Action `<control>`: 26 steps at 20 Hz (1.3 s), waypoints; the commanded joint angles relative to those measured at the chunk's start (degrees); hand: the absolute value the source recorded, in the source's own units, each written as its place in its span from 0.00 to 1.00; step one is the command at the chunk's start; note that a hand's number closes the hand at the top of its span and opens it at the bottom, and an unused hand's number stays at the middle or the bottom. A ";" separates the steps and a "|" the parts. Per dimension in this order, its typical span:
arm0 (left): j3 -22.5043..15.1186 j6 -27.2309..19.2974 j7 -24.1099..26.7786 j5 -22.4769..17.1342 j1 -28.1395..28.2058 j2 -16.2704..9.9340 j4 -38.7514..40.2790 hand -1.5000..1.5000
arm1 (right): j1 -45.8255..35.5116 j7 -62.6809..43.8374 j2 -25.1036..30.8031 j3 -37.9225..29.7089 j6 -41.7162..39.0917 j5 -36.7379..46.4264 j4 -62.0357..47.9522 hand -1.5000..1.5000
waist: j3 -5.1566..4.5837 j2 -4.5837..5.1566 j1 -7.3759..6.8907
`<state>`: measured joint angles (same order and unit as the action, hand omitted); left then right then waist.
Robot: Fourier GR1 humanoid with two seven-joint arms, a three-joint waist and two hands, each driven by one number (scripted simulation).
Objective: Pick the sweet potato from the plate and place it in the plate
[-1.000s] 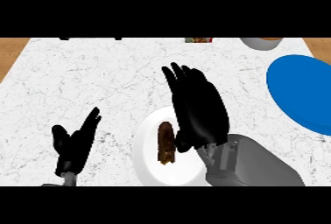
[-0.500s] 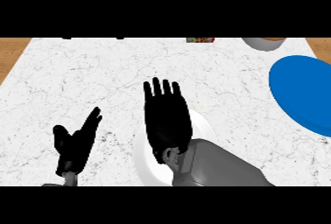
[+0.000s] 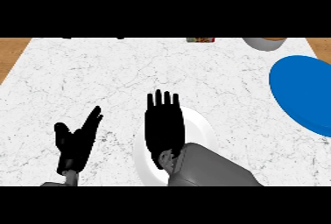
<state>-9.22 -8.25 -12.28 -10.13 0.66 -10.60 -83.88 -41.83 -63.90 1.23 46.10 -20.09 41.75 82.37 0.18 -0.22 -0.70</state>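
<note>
My right hand (image 3: 164, 124) lies flat over the white plate (image 3: 202, 127) near the counter's front, fingers straight and pointing away from me. It covers the middle of that plate, so the sweet potato is hidden beneath it. The blue plate (image 3: 304, 98) sits at the right edge, well apart from the hand. My left hand (image 3: 74, 142) rests open at the lower left, fingers up.
A grey bowl (image 3: 264, 42) stands at the back right, and a small red-and-green item (image 3: 200, 40) lies at the back edge. Wooden floor shows past the marble counter's left and right corners.
My right hand has moved left and down over the white plate, now hiding the sweet potato that showed a second ago. The left hand has stayed put.
</note>
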 commanded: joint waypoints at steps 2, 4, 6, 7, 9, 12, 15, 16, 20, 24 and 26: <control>-0.46 0.35 0.36 0.81 -1.54 1.34 3.18 0.50 | 0.23 -10.90 -1.17 2.84 1.90 -3.32 -1.91 0.00 | -0.22 0.22 0.10; -1.74 0.77 0.04 0.77 0.48 2.18 1.90 0.50 | -0.64 -9.88 -1.17 3.60 3.59 -3.17 -4.00 0.00 | -0.21 0.23 -0.20; -1.35 -0.76 0.24 1.69 -1.95 3.51 3.81 0.50 | -0.14 -8.53 -1.17 4.83 5.88 -3.82 -6.07 0.00 | -0.21 0.30 -0.09; 0.75 1.33 -1.07 -0.22 -2.95 1.13 2.24 0.50 | -0.98 -12.50 -1.17 6.99 5.34 -4.53 -4.22 0.00 | -0.22 0.20 -0.28; 2.36 4.25 1.42 -1.55 -0.74 -0.95 3.48 0.50 | 2.30 -8.65 -1.17 7.04 6.55 0.20 -7.97 0.00 | -0.22 0.24 0.04; 0.35 1.25 0.53 0.82 -2.93 2.28 5.57 0.50 | -1.72 -10.97 -1.17 6.05 3.77 -1.32 -9.55 0.00 | -0.24 0.32 0.04; 2.30 4.19 -0.14 -1.63 0.09 -0.64 1.94 0.50 | 0.36 -12.39 -1.17 6.55 1.11 0.87 -7.39 0.00 | -0.22 0.03 0.45; 0.16 0.32 -1.27 0.90 -0.28 2.04 0.22 0.50 | 0.29 -12.01 -1.17 7.92 4.26 0.72 -10.42 0.00 | -0.20 0.14 -0.11; 1.80 2.57 -0.81 0.09 -1.51 0.69 2.92 0.50 | -3.90 -8.89 -1.17 3.56 2.75 -1.48 -13.90 0.00 | -0.21 0.31 -0.25; 0.31 1.84 -1.38 0.93 0.31 2.00 0.25 0.50 | 2.31 -6.24 -1.18 6.86 5.88 1.31 -15.92 0.00 | -0.18 0.21 0.08; 0.88 2.36 -0.14 1.18 -0.27 1.84 1.89 0.50 | 2.64 -7.04 -1.18 7.27 6.00 0.51 -15.96 0.00 | -0.19 0.24 0.11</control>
<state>-7.72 -6.24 -10.64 -8.95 0.47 -9.34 -82.75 -40.43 -63.46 0.75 52.08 -13.55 41.86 68.61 0.29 -0.35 -0.75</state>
